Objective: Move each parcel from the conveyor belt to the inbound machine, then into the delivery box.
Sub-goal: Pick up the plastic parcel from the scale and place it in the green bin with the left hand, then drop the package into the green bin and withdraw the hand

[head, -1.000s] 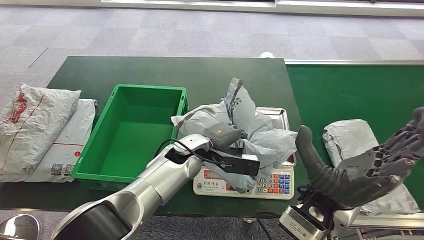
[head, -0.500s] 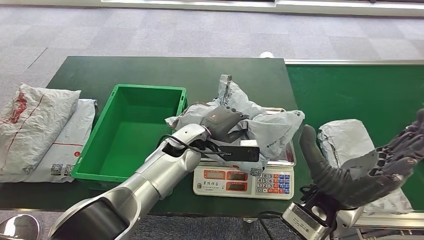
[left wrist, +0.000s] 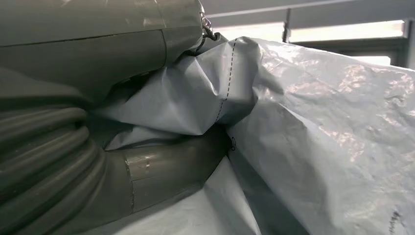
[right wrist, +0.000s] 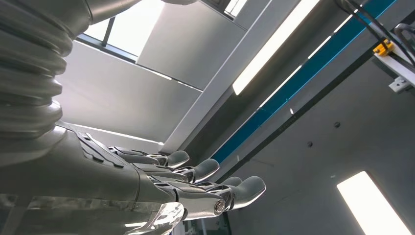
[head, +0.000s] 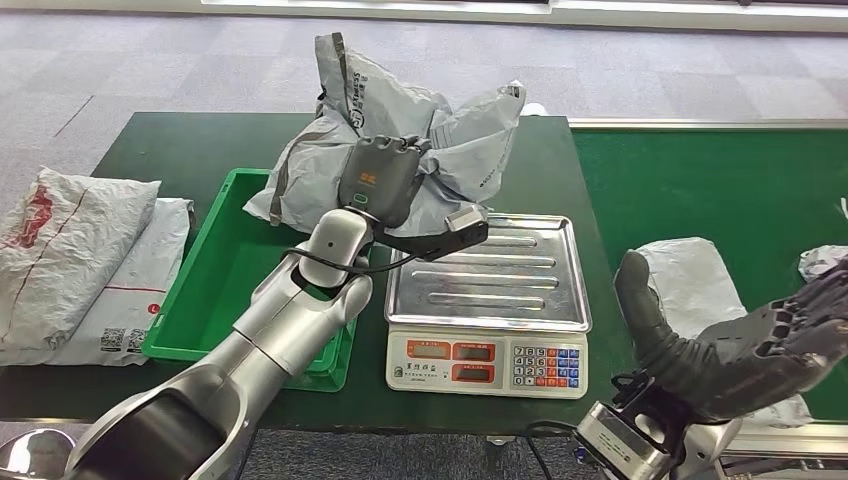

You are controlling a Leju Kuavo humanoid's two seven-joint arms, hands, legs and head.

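Left hand (head: 380,180) clamped on grey parcel (head: 440,120), raised clear of scale (head: 488,272), above green box (head: 215,290) far edge, for drop-in. Right hand (head: 760,345) empty, fingers extended, near next parcel (head: 690,275) on conveyor belt (head: 700,180).

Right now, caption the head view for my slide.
Left hand holds a grey parcel above the green box, scale bare.

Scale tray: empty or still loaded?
Empty. The scale tray shows bare ribbed metal. The left robot hand holds the grey parcel up in the air, above the far end of the green bin.
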